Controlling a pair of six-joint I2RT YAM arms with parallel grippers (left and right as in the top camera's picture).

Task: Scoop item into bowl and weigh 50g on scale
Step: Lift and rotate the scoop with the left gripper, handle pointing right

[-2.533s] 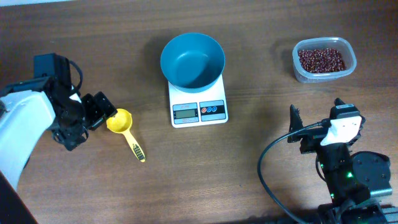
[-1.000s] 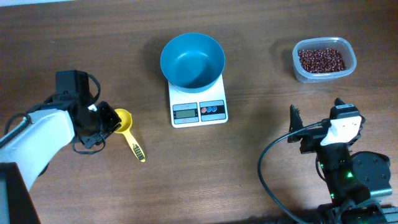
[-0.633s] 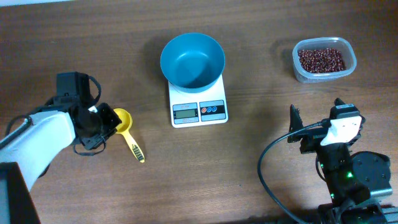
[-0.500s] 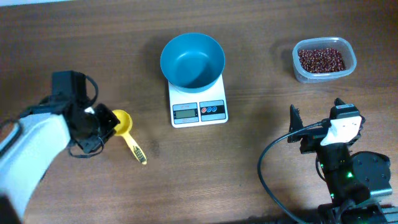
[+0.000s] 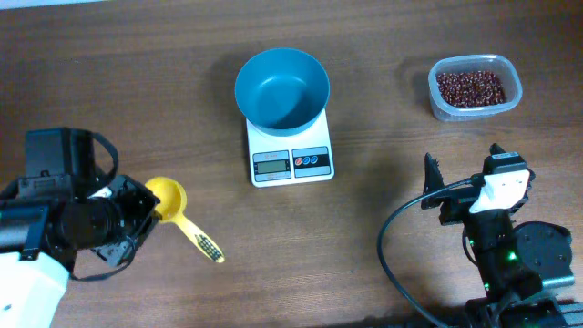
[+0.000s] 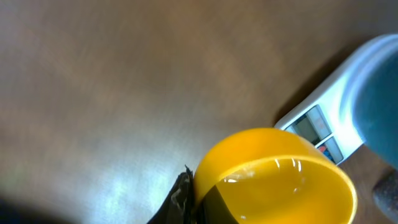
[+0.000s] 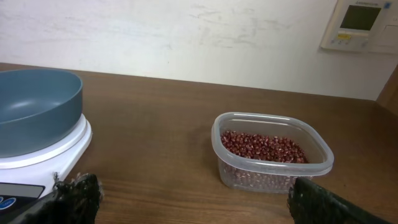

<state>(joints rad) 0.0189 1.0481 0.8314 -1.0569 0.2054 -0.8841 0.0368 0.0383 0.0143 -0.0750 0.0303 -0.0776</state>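
My left gripper [image 5: 148, 204] is shut on the rim of a yellow scoop [image 5: 168, 197], whose handle points toward the front right. In the left wrist view the scoop's empty cup [image 6: 280, 177] fills the lower frame, with one dark finger [image 6: 183, 198] against its outer wall. The teal bowl [image 5: 282, 88] stands empty on the white scale [image 5: 291, 160] at mid-table. The beans [image 5: 470, 87] lie in a clear tub at the far right. My right gripper [image 5: 462, 157] rests open near the front right, facing the tub [image 7: 272, 155] with nothing between its fingers.
The scale and bowl [image 7: 31, 106] show at the left of the right wrist view. A black cable [image 5: 401, 246] loops beside the right arm's base. A white wall with a wall panel [image 7: 362, 23] stands behind the table.
The left gripper has closed on the scoop's rim. The left arm has pulled back toward the front left, carrying the scoop a little that way. The right arm has not moved.
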